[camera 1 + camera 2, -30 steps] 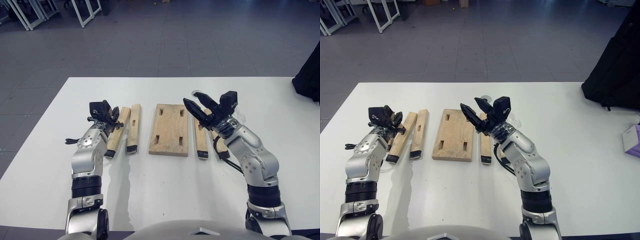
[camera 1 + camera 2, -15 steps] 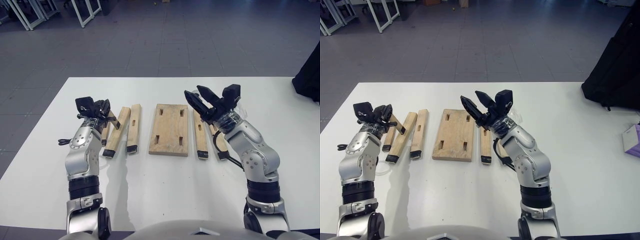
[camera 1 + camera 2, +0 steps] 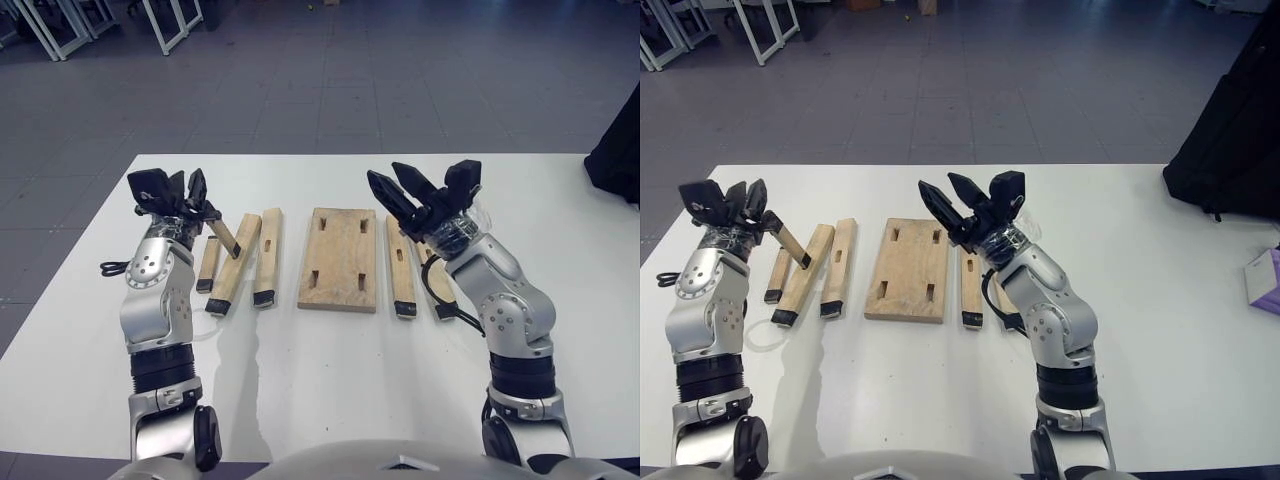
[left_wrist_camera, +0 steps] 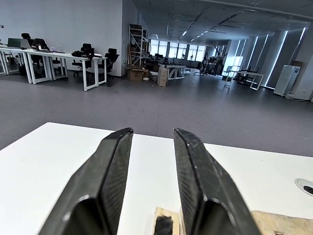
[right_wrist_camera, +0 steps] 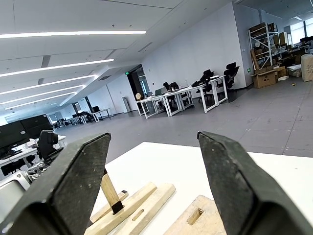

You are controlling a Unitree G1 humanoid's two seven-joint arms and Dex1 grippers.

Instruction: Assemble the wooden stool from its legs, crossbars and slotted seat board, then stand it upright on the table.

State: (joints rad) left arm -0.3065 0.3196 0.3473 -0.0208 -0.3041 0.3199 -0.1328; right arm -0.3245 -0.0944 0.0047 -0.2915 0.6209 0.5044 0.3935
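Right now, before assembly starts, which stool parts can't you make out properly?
Eye views: outermost right leg, mostly behind the right arm.
Eye views: crossbar, upper end covered by the left end effector.
Left wrist view: wooden piece, cut off by the bottom edge.

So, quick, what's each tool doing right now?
Left tool: closed on one end of a thin crossbar.
Right tool: open, empty.
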